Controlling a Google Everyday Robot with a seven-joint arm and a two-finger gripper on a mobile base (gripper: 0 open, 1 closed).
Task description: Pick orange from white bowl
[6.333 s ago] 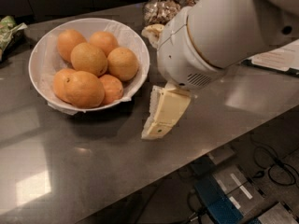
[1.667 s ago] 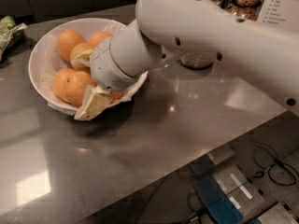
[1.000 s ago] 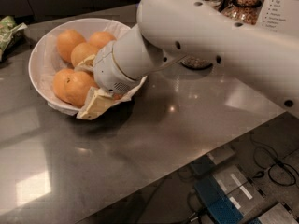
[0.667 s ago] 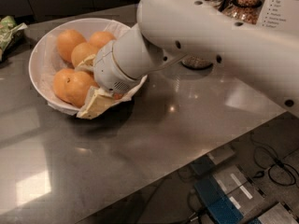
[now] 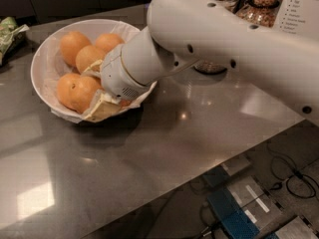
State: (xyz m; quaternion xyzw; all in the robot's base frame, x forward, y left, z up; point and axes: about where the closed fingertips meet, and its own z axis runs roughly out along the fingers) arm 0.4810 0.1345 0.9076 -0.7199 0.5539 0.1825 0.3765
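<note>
The white bowl (image 5: 42,59), lined with crinkled paper, stands at the back left of the grey counter and holds several oranges. The orange (image 5: 74,91) with a small dark stem dot lies at the bowl's front left. My gripper (image 5: 92,94) reaches into the bowl from the right, low at its front. It sits right against the right side of that orange. The thick white arm (image 5: 209,39) covers the bowl's right part and any fruit there. Three other oranges (image 5: 87,56) lie behind the gripper.
Glass jars of nuts (image 5: 264,4) and a printed card (image 5: 301,6) stand at the back right behind the arm. A green packet (image 5: 10,31) lies at the far left edge. The counter's front edge runs diagonally, with cables and boxes (image 5: 239,208) on the floor below.
Since 6.3 s ago the gripper has moved from the counter right of the bowl into the bowl's front. Over the last second it has barely moved.
</note>
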